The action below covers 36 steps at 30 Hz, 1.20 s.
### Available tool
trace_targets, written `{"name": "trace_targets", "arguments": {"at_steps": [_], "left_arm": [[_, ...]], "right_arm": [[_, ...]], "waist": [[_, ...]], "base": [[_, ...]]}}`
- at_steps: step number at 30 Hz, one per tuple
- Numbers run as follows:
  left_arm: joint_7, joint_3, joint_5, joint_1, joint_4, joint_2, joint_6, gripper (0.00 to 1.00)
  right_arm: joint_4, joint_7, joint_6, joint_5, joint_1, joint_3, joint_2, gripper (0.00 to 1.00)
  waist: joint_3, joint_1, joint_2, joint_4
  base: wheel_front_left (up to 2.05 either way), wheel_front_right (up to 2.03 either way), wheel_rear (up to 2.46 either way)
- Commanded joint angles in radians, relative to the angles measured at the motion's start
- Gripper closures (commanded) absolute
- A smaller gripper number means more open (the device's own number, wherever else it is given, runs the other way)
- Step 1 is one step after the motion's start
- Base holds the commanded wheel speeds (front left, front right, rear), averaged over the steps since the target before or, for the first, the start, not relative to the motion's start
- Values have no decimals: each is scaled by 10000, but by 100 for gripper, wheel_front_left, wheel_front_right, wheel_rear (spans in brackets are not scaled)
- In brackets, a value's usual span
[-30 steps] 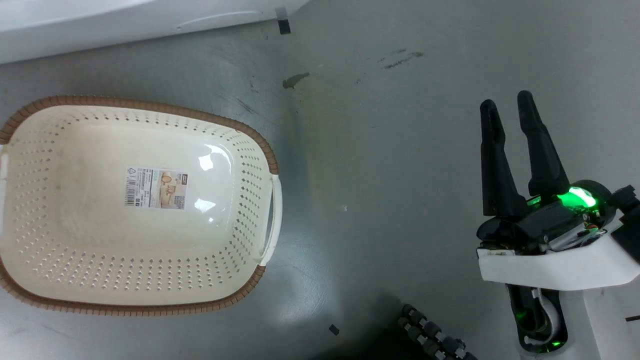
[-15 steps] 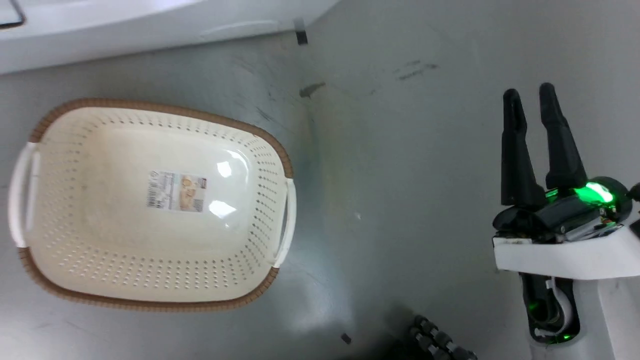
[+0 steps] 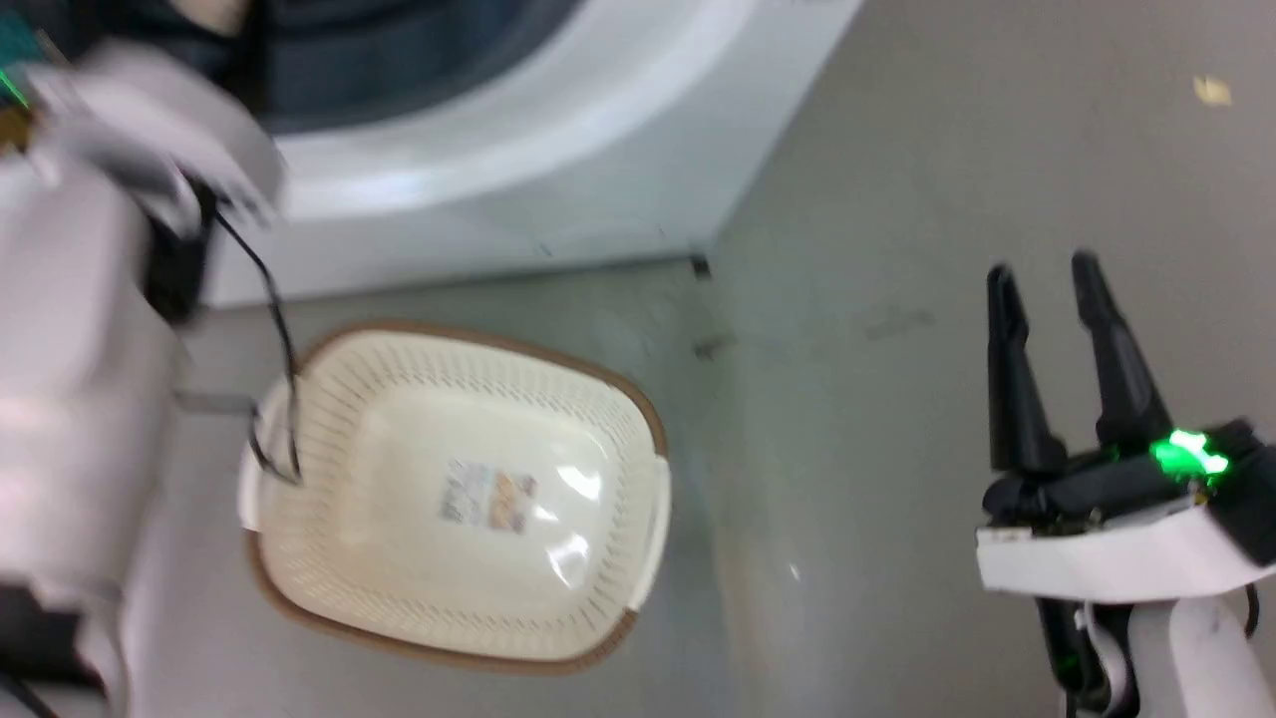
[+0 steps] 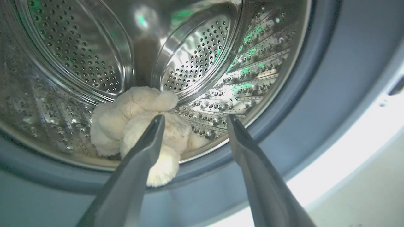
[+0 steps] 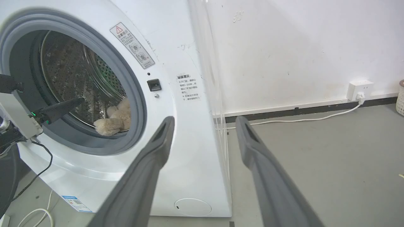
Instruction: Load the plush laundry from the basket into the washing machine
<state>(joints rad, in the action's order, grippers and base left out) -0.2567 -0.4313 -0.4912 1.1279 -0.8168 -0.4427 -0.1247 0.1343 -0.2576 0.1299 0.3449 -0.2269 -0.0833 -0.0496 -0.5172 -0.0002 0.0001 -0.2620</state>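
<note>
At the front lip of the washing machine's (image 5: 186, 151) drum (image 4: 202, 60), the plush toy (image 4: 135, 126) lies unpinched by the left gripper (image 4: 195, 116), fingers spread like the right gripper's (image 3: 1042, 267); best withdraw straight back, avoiding snagged fur.

Free washer port (image 5: 139, 104) (plush (image 5: 111, 123) low inside)
</note>
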Motion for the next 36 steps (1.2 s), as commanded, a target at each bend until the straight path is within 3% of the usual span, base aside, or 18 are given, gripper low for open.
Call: {"name": "trace_targets", "arguments": {"at_steps": [1, 8, 9, 18, 27, 36], "left_arm": [[-47, 168, 64, -914, 456, 145, 97, 0], [-49, 850, 827, -4320, 2981, 517, 832, 0], [-50, 1226, 841, -5673, 3870, 715, 1038, 0], [-50, 2057, 1318, -9407, 5955, 1626, 1832, 0], [-51, 1924, 2792, -11288, 6922, 2245, 2034, 0], [-51, 2301, 3233, -11742, 7017, 2912, 1886, 0]], "right_arm": [[-80, -42, 8, -209, 285, 25, -6, 0], [-272, -42, 8, -839, 1202, 69, -6, 0], [-342, -42, 8, -1025, 1618, 148, -6, 0], [-531, -42, 8, -1119, 2635, 163, -6, 0], [-536, -42, 8, -1052, 3159, 164, -6, 0], [-587, -42, 8, -1061, 3505, 130, -6, 0]], "waist": [[1659, 2, -1, 1005], [3441, 2, -1, 1812], [4042, 2, -1, 2127], [5142, 2, -1, 2739], [5359, 2, -1, 2979], [5370, 2, -1, 2968]], "base": [[0, 0, 0], [0, 0, 0], [0, 0, 0], [0, 0, 0], [0, 0, 0], [0, 0, 0]]}}
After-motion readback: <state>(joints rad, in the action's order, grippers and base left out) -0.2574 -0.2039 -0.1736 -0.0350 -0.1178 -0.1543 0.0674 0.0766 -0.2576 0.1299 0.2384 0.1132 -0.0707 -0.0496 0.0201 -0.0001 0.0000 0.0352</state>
